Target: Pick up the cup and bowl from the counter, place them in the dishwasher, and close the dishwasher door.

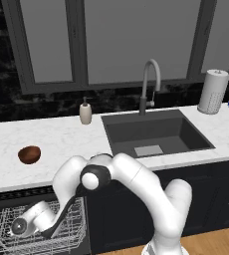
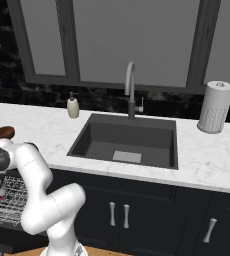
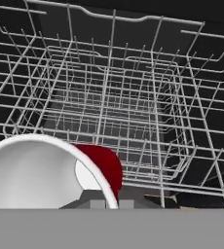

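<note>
We note the arm folded over fwd and down to the robot's left: upper link rises from the base, elbow high at counter-edge level, forearm dropping below the counter's front edge. Wrist bent so the hand points into the dishwasher (image 1: 37,234) rack. Gripper (image 3: 106,202) sits low over the rack w/ the cup (image 3: 102,168) right at its fingertips; jaw state can't be confirmed, fingers mostly hidden behind the cup's rim.
</note>
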### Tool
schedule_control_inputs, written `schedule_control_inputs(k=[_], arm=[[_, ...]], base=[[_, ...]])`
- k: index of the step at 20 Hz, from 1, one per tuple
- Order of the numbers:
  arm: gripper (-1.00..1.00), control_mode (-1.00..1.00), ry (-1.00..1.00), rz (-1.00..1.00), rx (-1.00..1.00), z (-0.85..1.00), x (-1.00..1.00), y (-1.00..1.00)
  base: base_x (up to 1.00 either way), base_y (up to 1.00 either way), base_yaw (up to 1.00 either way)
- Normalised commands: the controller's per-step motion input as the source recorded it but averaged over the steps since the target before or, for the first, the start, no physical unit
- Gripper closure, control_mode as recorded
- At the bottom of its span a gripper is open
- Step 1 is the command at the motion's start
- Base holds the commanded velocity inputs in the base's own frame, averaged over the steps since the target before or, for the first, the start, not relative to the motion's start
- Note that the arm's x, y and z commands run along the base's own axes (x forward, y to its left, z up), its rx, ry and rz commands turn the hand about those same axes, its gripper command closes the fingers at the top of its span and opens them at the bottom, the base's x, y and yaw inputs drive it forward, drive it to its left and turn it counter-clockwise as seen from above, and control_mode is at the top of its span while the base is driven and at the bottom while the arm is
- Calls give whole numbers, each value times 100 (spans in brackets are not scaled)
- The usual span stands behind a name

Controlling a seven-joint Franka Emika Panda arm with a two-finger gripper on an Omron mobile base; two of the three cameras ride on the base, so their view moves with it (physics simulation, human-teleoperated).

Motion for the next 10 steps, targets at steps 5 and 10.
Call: schedule_control_inputs(k=[5, 10], arm=[[-100, -100, -1, 0, 0, -5, 8, 0], [-100, -100, 0, 0, 0, 5, -3, 0]], base=[[0, 0, 0], [0, 0, 0]])
